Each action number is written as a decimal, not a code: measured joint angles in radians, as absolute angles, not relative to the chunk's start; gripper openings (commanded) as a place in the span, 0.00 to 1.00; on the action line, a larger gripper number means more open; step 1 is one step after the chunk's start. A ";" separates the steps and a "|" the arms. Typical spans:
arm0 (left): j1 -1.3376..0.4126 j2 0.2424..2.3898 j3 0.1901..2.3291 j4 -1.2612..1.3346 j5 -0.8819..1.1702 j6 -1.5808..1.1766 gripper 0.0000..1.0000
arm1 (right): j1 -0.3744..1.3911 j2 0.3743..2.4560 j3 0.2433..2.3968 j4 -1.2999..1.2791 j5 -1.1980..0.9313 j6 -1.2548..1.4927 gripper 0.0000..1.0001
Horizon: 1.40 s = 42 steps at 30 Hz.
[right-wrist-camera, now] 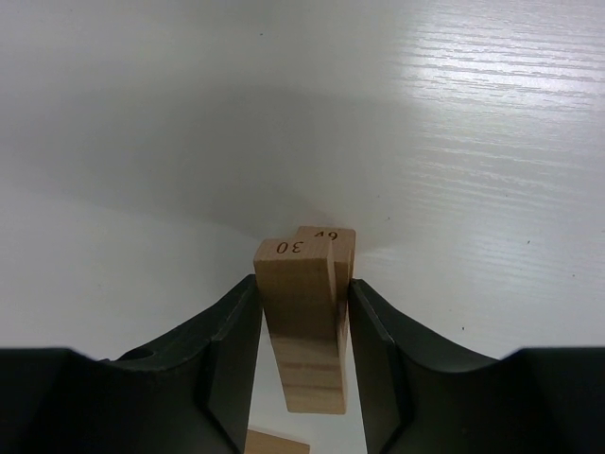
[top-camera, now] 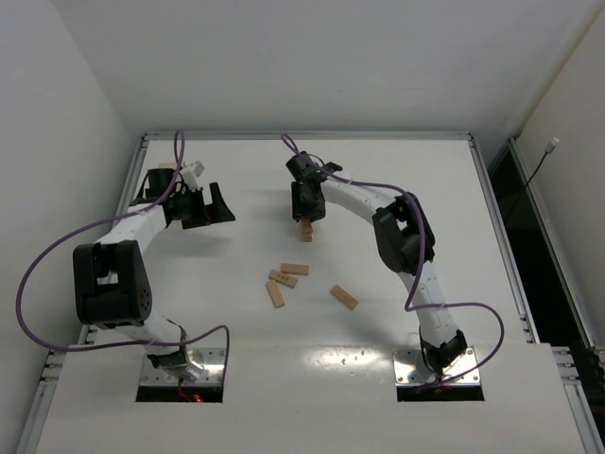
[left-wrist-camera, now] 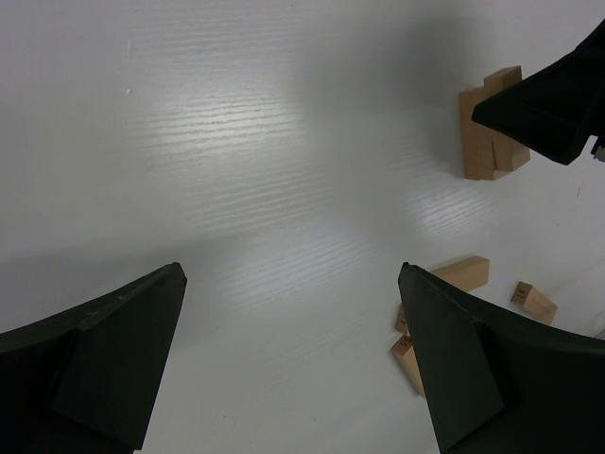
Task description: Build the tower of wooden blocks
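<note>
The wood block tower [top-camera: 307, 230] is a small stack of light-tan bars at the table's middle back; it also shows in the left wrist view [left-wrist-camera: 487, 142], partly covered by a black finger. My right gripper [top-camera: 307, 218] reaches down over it. In the right wrist view its jaws [right-wrist-camera: 302, 282] press both sides of two bars standing upright, the upper one marked 30 [right-wrist-camera: 298, 312], the other marked 49 [right-wrist-camera: 333, 236] beside and slightly lower. My left gripper [top-camera: 219, 203] hovers at the back left, wide open [left-wrist-camera: 291, 270], with only bare table between its fingers.
Several loose bars lie in the table's middle: a cluster of three [top-camera: 283, 279] and a single one [top-camera: 344, 297] to the right. The left wrist view shows some of them [left-wrist-camera: 463, 272] behind its right finger. A raised rail [top-camera: 312, 135] edges the table.
</note>
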State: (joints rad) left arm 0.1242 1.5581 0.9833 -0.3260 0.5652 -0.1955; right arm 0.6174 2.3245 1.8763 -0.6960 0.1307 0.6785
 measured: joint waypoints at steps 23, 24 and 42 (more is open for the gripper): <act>0.124 1.569 0.983 -0.326 0.580 -0.196 0.94 | 0.630 2.325 1.876 -0.738 0.208 0.738 0.42; 0.124 1.570 0.983 -0.326 0.580 -0.196 0.94 | 0.631 2.325 1.876 -0.738 0.208 0.739 0.43; 0.124 1.575 0.983 -0.324 0.585 -0.197 0.95 | 0.671 2.149 1.764 -0.683 0.210 0.608 0.72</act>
State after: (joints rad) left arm 0.1242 1.5749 0.9833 -0.3241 0.5850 -0.1970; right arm 0.6712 2.1494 1.7638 -0.6827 0.2096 0.6079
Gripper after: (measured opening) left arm 0.945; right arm 0.700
